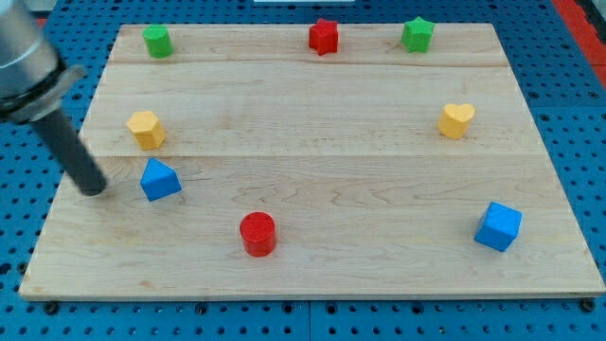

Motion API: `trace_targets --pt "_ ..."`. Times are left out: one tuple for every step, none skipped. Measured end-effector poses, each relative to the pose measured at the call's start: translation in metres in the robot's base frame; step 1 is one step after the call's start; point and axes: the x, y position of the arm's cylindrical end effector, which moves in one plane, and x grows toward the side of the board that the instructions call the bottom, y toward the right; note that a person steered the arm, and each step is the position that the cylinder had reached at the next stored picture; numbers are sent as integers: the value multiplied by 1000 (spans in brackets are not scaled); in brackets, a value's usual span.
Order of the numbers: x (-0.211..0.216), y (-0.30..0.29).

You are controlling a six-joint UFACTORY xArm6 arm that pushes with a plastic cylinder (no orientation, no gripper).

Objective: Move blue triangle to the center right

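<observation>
The board (312, 142) is pale wood with thin grain lines. On it sit a blue triangle (160, 180), a blue cube (498, 226), a red round block (258, 234), a red star (324, 37), a green star (417, 34), a green block (157, 41), a yellow block (146, 129) and a yellow heart (456, 120). The rod is dark grey down to my tip (95, 188). The table (568, 57) is blue with dots.

Eight blocks (257, 233), one board (312, 275)

pale wood-grain board (312, 142), matt dark rod (71, 152), blue pegboard (578, 76)

Single high oblique view, whole board (312, 275) framed.
</observation>
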Motion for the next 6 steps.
trace_targets --pt "-4 74" --pt "-5 129" --pt "-6 197" --pt "-6 259" --pt "-1 283" --pt "51 277"
